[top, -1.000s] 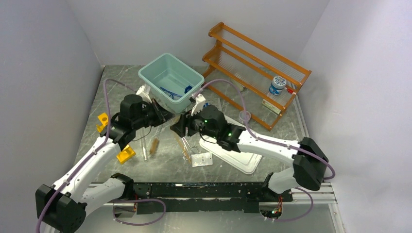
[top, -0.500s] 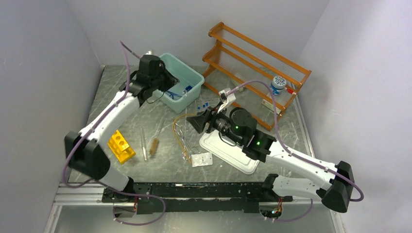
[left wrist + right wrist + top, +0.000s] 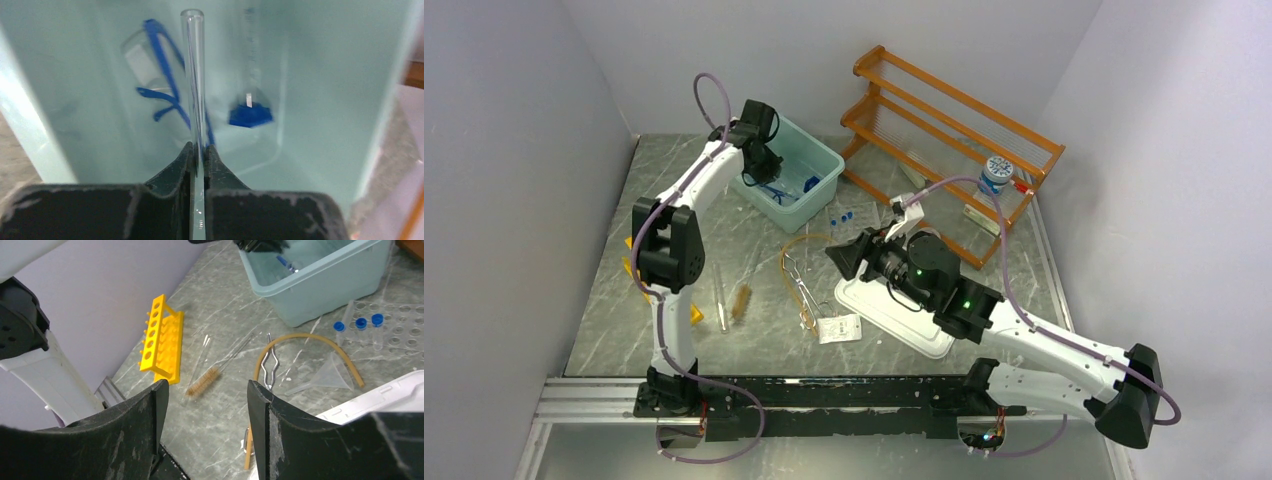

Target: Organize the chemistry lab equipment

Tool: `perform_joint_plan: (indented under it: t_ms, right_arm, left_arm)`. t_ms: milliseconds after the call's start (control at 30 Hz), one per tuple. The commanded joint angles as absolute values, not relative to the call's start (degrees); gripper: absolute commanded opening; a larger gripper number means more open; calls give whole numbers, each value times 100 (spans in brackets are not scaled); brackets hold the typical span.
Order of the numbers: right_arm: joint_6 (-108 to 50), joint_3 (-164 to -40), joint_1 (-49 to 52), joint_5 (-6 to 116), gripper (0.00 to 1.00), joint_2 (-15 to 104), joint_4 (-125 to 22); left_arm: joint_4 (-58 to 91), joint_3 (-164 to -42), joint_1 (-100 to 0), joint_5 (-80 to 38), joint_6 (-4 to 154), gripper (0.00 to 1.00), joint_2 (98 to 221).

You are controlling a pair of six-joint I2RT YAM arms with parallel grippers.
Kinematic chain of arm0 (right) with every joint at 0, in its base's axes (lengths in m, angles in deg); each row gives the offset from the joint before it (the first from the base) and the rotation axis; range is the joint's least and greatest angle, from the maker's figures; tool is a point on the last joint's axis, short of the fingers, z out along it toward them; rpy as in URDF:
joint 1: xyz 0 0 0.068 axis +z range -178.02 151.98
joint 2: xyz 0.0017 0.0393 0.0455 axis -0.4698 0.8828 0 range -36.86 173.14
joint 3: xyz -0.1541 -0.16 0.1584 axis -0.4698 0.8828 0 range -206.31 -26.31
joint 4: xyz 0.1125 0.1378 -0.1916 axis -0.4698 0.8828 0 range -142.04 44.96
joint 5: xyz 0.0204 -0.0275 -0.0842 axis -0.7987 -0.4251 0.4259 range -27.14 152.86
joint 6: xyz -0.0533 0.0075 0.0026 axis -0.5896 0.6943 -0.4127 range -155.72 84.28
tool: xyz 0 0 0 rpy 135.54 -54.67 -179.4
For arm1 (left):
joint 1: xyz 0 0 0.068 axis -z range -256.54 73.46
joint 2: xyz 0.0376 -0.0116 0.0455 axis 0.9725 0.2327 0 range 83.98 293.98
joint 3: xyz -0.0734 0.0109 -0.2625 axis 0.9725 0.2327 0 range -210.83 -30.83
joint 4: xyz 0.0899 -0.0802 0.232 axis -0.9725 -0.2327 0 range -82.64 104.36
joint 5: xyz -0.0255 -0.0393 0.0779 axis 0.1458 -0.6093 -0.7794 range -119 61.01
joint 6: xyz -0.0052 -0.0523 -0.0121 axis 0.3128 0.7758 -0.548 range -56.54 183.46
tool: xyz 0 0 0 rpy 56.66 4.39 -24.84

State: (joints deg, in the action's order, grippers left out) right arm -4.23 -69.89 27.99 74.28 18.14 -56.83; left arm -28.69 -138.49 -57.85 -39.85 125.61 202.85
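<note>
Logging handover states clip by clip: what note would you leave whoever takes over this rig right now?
Left gripper: shut on a clear glass tube, over the teal plastic bin.
Right gripper: open, empty, above the table.
Done: blue-framed goggles lie in the bin.
Left: yellow holed rack, bristle brush, metal tongs, amber rubber tubing, blue-capped vials, all out on the table.

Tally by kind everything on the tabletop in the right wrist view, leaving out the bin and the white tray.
Yellow rack: 1
Clear rack: 1
Brush: 1
Glass tube: 1
Tongs: 1
Tubing: 1
Funnel: 1
Vials: 3
Total: 10
</note>
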Motion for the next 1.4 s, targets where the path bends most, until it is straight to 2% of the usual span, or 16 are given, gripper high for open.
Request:
perform_joint_plan:
  t_ms: [0, 300, 500, 733, 800, 1367]
  right_arm:
    - [-441, -6935, 2785, 7806, 62, 1833, -5660]
    - [-125, -6859, 2795, 7664, 59, 2123, -5962]
    - [-69, -6885, 2802, 8008, 58, 2454, -5786]
    - [-140, -6912, 2798, 8351, 58, 2533, -5649]
    - [-166, -6960, 2796, 8421, 58, 2593, -5568]
    - [-109, -7364, 2797, 8541, 60, 3322, -5020]
  left_arm:
    - [-3732, -14071, -5947, -3915, 12639, 5, 20643]
    - [-4660, -14858, -5958, -4353, 12719, 5, 21458]
    - [-4846, -15172, -5967, -4503, 12667, 6, 21819]
    - [-4559, -15232, -5967, -4492, 12466, 35, 21881]
    - [-4502, -15269, -5971, -4560, 12415, 39, 21843]
    - [-3909, -15323, -5967, -4546, 11481, 41, 20423]
